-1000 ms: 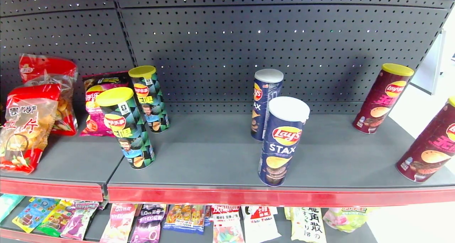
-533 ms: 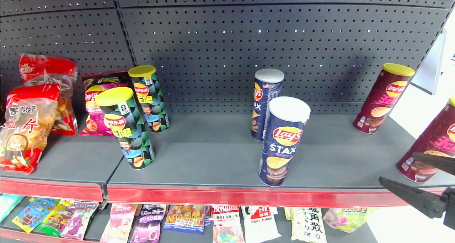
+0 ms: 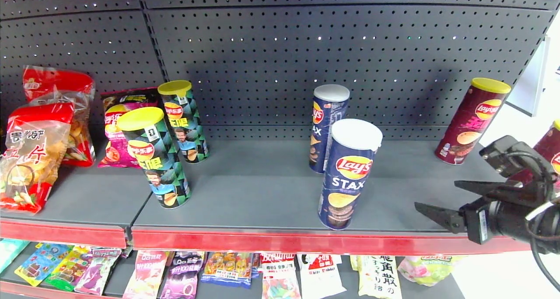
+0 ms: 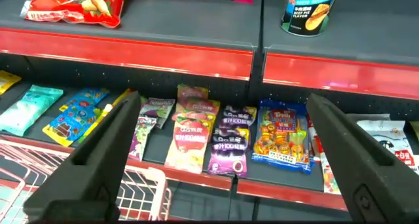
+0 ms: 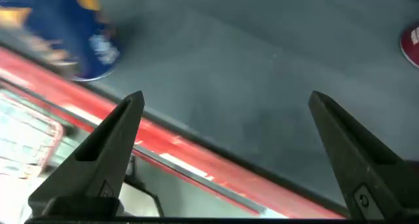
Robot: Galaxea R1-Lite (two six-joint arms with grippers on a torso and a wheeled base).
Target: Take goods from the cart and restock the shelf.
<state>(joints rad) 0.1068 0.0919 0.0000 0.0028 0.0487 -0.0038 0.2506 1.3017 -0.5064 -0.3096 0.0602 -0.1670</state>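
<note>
1. Shelf (image 3: 262,194) of grey metal with a red front lip runs across the head view, and upright chip cans stand on it in loose pairs.
2. Our right tool (image 3: 435,195) hovers at the right end of this shelf, just above the front lip. Its two dark fingers are spread wide apart with nothing between them.
3. The front blue can (image 3: 350,174) stands to the left of the right tool, near it but apart, and the fingers point toward it. The can's long axis is vertical. The fingers lie roughly level, one nearer us and one farther back, so we judge the gap suits an upright can.
4. A maroon can (image 3: 472,121) stands behind the right tool, close to the perforated back panel. Bare deck lies between it and the front blue can, and we judge that stretch to be room for new stock.
5. Our left tool (image 4: 222,99) hangs lower, facing snack packets (image 4: 229,142) on the lower shelf (image 3: 116,286). Its fingers are also wide apart and empty.
6. The cart (image 4: 144,188), a pink and white wire basket, shows its rim close to the left tool. We cannot see the goods inside it.
7. Neither tool carries goods, so we judge the next move is the right tool going on left to the front blue can. The cart lies below the shelf deck, and the left tool looks nearer to it. The right tool would have to drop away from the shelf to reach the cart.
</note>
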